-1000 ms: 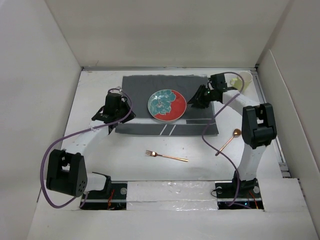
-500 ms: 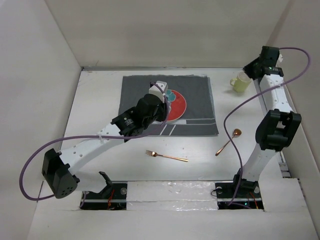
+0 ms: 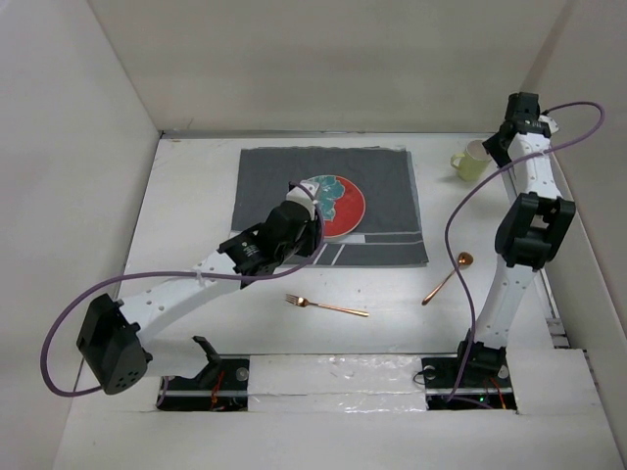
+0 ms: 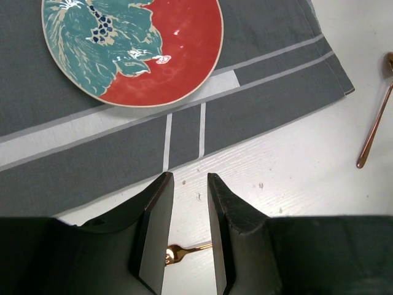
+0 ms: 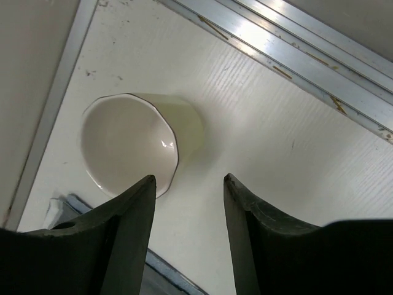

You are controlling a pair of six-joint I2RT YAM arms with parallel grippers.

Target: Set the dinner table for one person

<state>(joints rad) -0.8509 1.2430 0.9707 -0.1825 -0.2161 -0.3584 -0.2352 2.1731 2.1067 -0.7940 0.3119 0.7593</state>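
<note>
The white dinner table [image 3: 186, 186] holds a dark grey striped placemat [image 3: 382, 196] with a red and teal plate [image 3: 343, 204] on it. A copper fork [image 3: 326, 305] lies in front of the mat and a copper spoon [image 3: 448, 277] lies to its right. A pale yellow cup [image 3: 471, 161] stands at the back right. My left gripper [image 3: 304, 235] hovers over the mat's front edge [image 4: 264, 117], open and empty [image 4: 189, 178]; the plate [image 4: 132, 49] is just beyond it. My right gripper [image 3: 502, 142] is open [image 5: 189, 178] above the table beside the cup [image 5: 132, 144].
White walls enclose the table on three sides, close to the right arm. A metal rail [image 5: 276, 43] runs along the right edge by the cup. The fork's tines [image 4: 178, 251] show under the left fingers; the spoon [image 4: 374, 123] is at that view's right.
The left gripper left the mat's left side, rose and moved right to the near side of the plate. The right gripper went from the mat's right side to the cup.
</note>
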